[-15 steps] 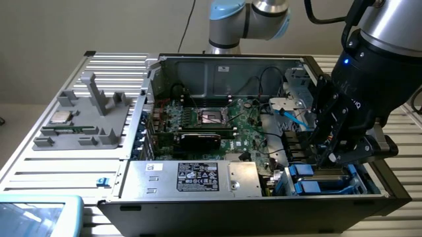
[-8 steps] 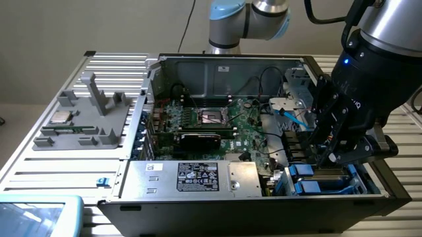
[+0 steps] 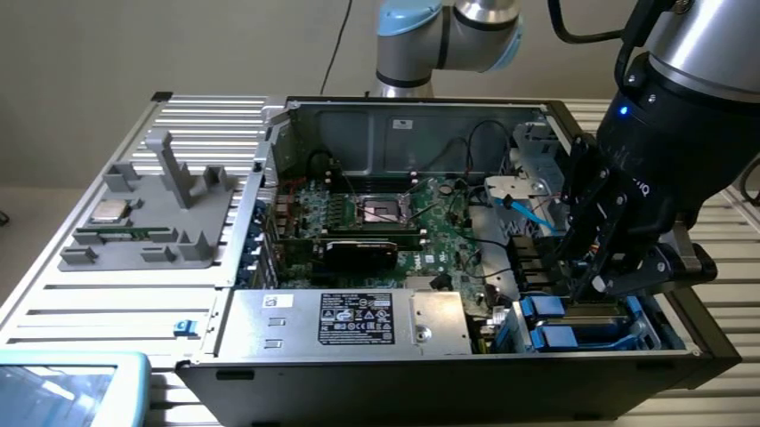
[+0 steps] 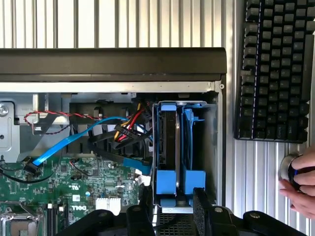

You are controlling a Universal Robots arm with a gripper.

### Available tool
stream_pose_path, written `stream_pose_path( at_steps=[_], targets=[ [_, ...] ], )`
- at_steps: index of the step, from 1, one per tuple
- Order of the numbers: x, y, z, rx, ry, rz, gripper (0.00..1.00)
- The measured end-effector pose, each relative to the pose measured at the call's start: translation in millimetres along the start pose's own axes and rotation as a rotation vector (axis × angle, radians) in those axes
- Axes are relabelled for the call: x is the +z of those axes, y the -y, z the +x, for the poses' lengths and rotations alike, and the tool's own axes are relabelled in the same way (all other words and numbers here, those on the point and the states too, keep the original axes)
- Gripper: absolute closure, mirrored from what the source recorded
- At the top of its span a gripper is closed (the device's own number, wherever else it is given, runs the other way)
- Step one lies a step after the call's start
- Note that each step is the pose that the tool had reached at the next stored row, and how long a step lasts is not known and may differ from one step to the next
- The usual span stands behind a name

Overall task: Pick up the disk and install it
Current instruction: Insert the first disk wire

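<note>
The disk [image 4: 171,142] stands on edge in the drive bay at the corner of the open computer case [image 3: 392,133], clipped in its bright blue frame [image 4: 166,181]. In the exterior view the blue frame [image 3: 549,310] shows in the bay at the case's front, on that view's right. My gripper [image 4: 172,216] hangs right over the end of the bay, its black fingers [image 4: 140,214] standing apart on either side of the blue tabs. Nothing is clamped between them. From outside, the gripper [image 3: 594,283] reaches down into the case just above the bay.
Blue and black cables [image 4: 74,140] run beside the bay over the green motherboard [image 3: 392,213]. A grey power supply box [image 3: 344,320] fills the case front. A grey fixture with a processor chip [image 3: 113,211] sits outside. A keyboard [image 4: 275,69] and a person's hand [image 4: 301,184] lie past the case wall.
</note>
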State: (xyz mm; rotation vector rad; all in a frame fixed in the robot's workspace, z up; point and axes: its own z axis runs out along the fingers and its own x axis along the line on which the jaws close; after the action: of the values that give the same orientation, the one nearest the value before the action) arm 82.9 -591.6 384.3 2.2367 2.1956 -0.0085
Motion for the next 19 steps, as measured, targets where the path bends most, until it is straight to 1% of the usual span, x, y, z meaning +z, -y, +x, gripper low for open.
stream_pose_path(
  at_steps=[1,3,5,8,9,10,11,17,19],
  targets=[
    [0.1,-2.2,-0.1,0.000,-0.0008,0.0031,0.55],
    [0.0,-6.3,-0.1,0.000,-0.0020,0.0141,0.55],
    [-0.2,-10.1,-0.1,0.000,-0.0028,0.0289,0.55],
    [-0.6,-15.7,0.0,0.000,-0.0026,0.0548,0.55],
    [-1.0,-17.8,0.1,-0.001,-0.0024,0.0624,0.55],
    [-1.4,-20.1,0.1,0.000,-0.0022,0.0684,0.55],
    [-2.1,-22.7,0.1,-0.001,-0.0022,0.0727,0.55],
    [-8.0,-39.2,0.4,-0.003,-0.0019,0.0906,0.55],
    [-9.4,-44.6,0.5,-0.003,-0.0017,0.0985,0.55]
  ],
)
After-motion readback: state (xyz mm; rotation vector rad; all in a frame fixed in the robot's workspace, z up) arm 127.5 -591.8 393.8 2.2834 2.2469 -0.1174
